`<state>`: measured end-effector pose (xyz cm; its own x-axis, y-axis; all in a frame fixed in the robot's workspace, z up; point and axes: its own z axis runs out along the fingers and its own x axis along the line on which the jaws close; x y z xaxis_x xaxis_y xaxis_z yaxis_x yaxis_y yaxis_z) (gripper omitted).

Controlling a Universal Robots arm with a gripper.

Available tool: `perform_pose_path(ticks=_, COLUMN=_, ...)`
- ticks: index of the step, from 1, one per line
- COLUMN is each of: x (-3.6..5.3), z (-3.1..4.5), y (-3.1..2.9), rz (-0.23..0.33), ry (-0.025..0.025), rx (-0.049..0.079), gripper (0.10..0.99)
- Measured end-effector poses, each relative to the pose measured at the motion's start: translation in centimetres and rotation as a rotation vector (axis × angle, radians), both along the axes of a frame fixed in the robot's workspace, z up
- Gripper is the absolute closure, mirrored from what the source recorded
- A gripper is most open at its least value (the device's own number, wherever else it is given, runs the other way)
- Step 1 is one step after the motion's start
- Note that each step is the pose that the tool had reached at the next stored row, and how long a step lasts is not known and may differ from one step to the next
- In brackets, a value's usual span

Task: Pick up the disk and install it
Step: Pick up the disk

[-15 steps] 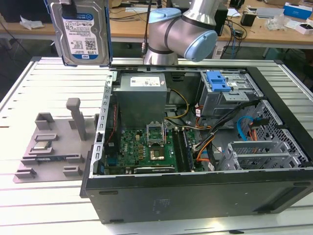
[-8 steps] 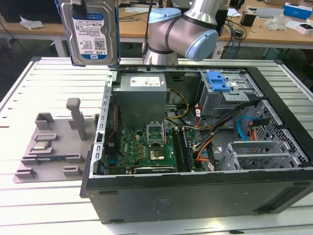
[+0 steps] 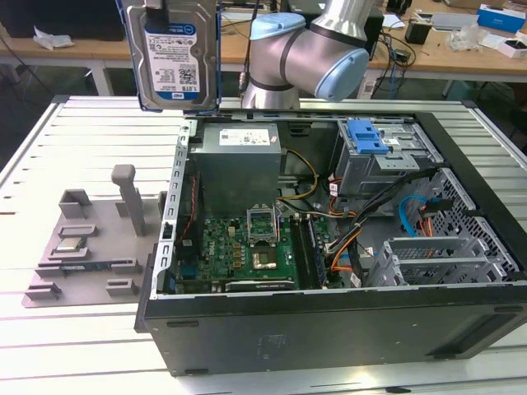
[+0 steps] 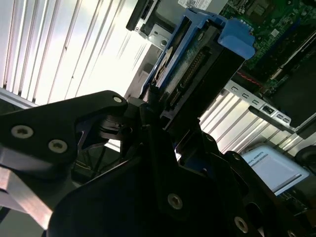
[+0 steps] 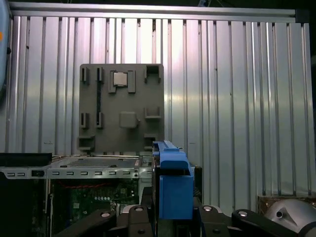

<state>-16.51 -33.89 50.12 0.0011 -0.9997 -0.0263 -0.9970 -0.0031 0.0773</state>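
High over the slatted metal tabletop (image 3: 90, 140) and the open computer case (image 3: 329, 329), the robot arm (image 3: 313, 58) reaches toward the exterior view's left, where a grey parts tray (image 3: 82, 271) lies beside the case. The disk (image 3: 177, 53) hangs upright in the air, label facing outward, above the case's far corner nearest the tray. In the second wrist view the black pincer (image 4: 160, 116) is clenched on the disk's end between its blue rails; a small silver chip (image 3: 72, 244) sits in the tray.

Arm (image 3: 306, 51) bent at elbow, gripper (image 5: 173, 217) held high, clamped on the disk (image 3: 179, 53)
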Motion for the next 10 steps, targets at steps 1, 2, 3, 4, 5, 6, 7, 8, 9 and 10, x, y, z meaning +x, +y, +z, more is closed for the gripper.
perform_pose_path(ticks=1, x=0.39, z=0.00, y=0.00, rz=0.000, ry=-0.0001, rx=0.000, gripper=0.722)
perform_pose_path(ticks=2, x=0.81, z=0.00, y=0.00, rz=0.000, ry=0.0000, rx=0.000, gripper=0.722)
perform_pose_path(ticks=3, x=1.22, z=0.00, y=0.00, rz=0.000, ry=0.0000, rx=0.000, gripper=0.722)
perform_pose_path(ticks=4, x=1.78, z=0.00, y=0.00, rz=0.000, ry=0.0000, rx=0.000, gripper=0.722)
perform_pose_path(ticks=5, x=2.03, z=0.00, y=0.00, rz=0.000, ry=-0.0001, rx=0.000, gripper=0.722)
perform_pose_path(ticks=6, x=2.18, z=0.00, y=0.00, rz=0.000, ry=0.0000, rx=0.000, gripper=0.722)
perform_pose_path(ticks=7, x=2.38, z=0.00, y=0.00, rz=0.000, ry=0.0000, rx=0.000, gripper=0.722)
perform_pose_path(ticks=8, x=2.62, z=0.00, y=0.00, rz=0.000, ry=0.0000, rx=0.000, gripper=0.722)
perform_pose_path(ticks=9, x=3.03, z=0.00, y=0.00, rz=0.000, ry=0.0000, rx=0.000, gripper=0.722)
perform_pose_path(ticks=10, x=3.26, z=0.00, y=0.00, rz=0.000, ry=0.0000, rx=0.000, gripper=0.722)
